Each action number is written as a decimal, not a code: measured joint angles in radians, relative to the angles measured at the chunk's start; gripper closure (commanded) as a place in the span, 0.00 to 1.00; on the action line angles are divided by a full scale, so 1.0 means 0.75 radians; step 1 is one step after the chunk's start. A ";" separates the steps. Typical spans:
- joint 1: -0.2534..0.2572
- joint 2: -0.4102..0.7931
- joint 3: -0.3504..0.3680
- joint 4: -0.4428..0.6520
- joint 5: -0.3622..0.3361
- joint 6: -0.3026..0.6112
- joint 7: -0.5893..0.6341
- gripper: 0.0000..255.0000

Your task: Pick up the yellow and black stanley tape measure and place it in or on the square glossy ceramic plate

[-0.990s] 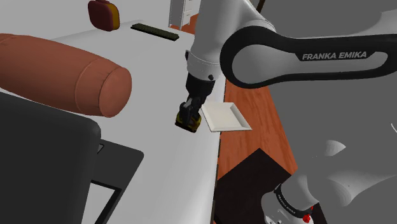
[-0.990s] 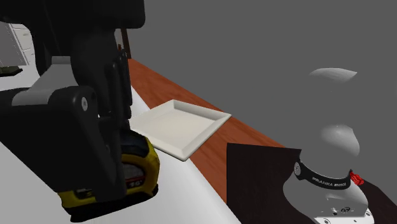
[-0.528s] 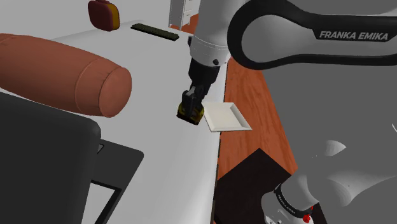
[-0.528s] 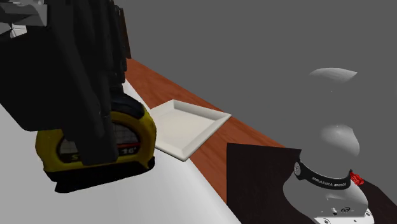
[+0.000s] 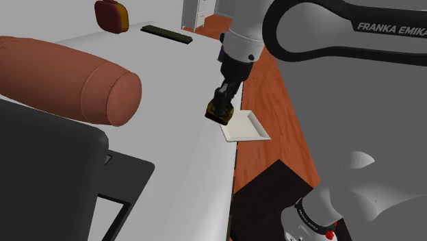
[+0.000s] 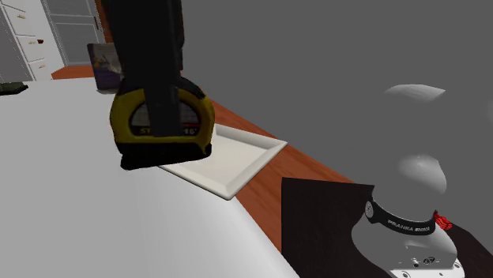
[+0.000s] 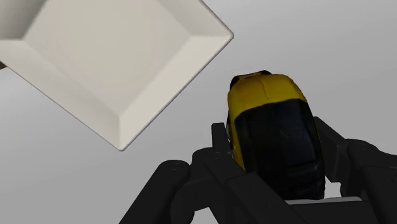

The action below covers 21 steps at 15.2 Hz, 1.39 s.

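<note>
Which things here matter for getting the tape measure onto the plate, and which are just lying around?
Job: tape measure, held by gripper; square white plate.
Lying about: brown bolster cushion, red-and-yellow object, dark flat strip.

tape [image 5: 220,113] [image 6: 195,126] [image 7: 273,127]: yellow case with a black face and a label, upright on its edge, held aloft just beside the plate's corner
plate [image 5: 244,127] [image 6: 233,158] [image 7: 114,57]: white, square, glossy, shallow with a raised rim, lying flat

Plate [image 5: 246,129] seemingly bare; brown bolster [image 5: 72,79] stands well apart.
</note>
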State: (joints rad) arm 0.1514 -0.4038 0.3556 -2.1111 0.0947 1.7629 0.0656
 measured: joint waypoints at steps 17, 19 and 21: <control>-0.094 -0.221 -0.295 -0.296 -0.072 0.065 -0.375 1.00; -0.093 -0.220 -0.293 -0.330 -0.070 0.100 -0.374 1.00; -0.092 -0.217 -0.290 -0.361 -0.069 0.134 -0.372 1.00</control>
State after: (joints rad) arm 0.0822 -0.5666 0.1377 -2.3816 0.0429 1.8631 -0.2137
